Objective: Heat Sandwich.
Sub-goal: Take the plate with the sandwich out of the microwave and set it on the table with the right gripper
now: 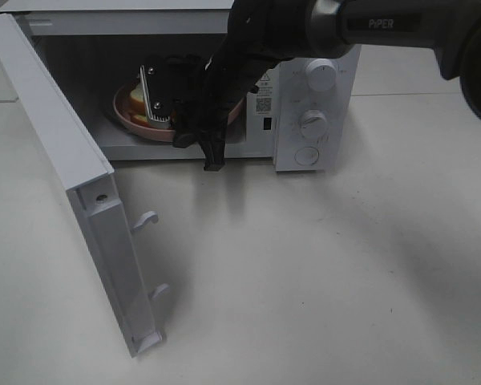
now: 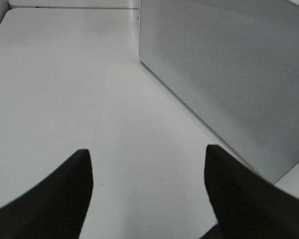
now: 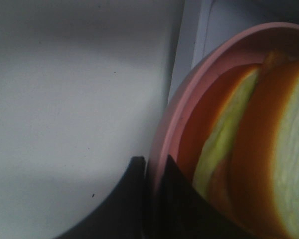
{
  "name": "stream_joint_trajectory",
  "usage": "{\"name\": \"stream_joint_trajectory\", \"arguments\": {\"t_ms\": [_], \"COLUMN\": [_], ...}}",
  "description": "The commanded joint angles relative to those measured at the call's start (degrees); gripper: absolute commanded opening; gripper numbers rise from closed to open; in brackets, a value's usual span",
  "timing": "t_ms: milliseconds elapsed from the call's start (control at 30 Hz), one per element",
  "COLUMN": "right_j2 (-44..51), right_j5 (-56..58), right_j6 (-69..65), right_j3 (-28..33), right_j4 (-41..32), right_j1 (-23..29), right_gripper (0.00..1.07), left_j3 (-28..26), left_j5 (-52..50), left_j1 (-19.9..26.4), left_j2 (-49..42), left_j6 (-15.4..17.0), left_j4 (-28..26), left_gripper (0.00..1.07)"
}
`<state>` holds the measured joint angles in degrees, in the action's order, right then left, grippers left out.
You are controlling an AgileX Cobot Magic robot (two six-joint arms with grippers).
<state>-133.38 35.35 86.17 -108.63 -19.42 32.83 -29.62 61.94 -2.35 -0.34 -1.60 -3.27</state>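
Nearest the lens stands the microwave door (image 1: 60,160), swung fully open to the left with its two latch hooks (image 1: 147,218) jutting over the tabletop (image 1: 321,281). Held that wide, it leaves the mouth of the cavity free for an arm to reach in.

On that same side, the left hand (image 2: 148,154) hovers well above bare tabletop with its fingers spread and nothing between them. It is just beside a perforated white panel (image 2: 229,64) that looks like the door's outer face. My guess is that it waits there to push the door closed.

Inside the microwave (image 1: 293,128) is the pink plate (image 1: 122,112), with the sandwich (image 1: 135,99) lying on it, its tan crust and pale yellow-green filling showing. The right hand (image 3: 153,162) is clamped on the plate's rim, one finger outside the lip and one inside, close to the bread. Gripping the plate rather than the sandwich spares the food from being squashed. I cannot tell whether the plate rests fully on the cavity floor or is slightly lifted.

Further right are the control knobs (image 1: 321,76), untouched, and the right arm (image 1: 385,24) slanting in from the upper right. Taking the plate out looks only just begun; drawing it clear of the microwave remains.
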Motion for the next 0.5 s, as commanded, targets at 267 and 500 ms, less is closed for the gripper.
{"name": "stream_joint_trajectory", "arguments": {"t_ms": [267, 500], "right_j2": [9.0, 12.89], "right_j5": [-9.57, -8.31], "right_j6": [3.55, 5.96], "right_j3": [12.03, 17.3], "right_j4": [0.29, 0.29], "right_j1": [1.66, 3.38], "right_gripper": [0.0, 0.0], "left_j3": [0.17, 0.17], "left_j5": [-0.63, -0.63], "left_j1": [0.17, 0.17], "left_j2": [-0.29, -0.29], "left_j6": [0.11, 0.11], "left_j4": [-0.57, -0.57], "left_gripper": [0.62, 0.62]}}
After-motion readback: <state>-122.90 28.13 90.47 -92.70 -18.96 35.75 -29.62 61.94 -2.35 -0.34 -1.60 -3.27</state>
